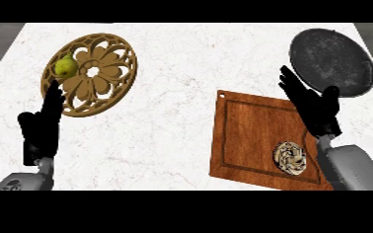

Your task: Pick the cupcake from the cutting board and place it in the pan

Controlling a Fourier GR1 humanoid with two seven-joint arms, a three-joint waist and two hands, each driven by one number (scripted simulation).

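The cupcake (290,158), seen from above with a pale swirled top, sits near the front right corner of the brown wooden cutting board (251,133). The dark round pan (331,59) lies at the far right of the counter, behind the board. My right hand (313,109) is open with straight fingers, hovering over the board's right edge between the cupcake and the pan, a little beyond the cupcake. My left hand (42,126) rests open at the lower left, fingers up, holding nothing.
A round carved wooden trivet (94,74) lies at the far left with a green pear (65,67) on its left side. The white marble counter (175,103) stretches between the trivet and the board.
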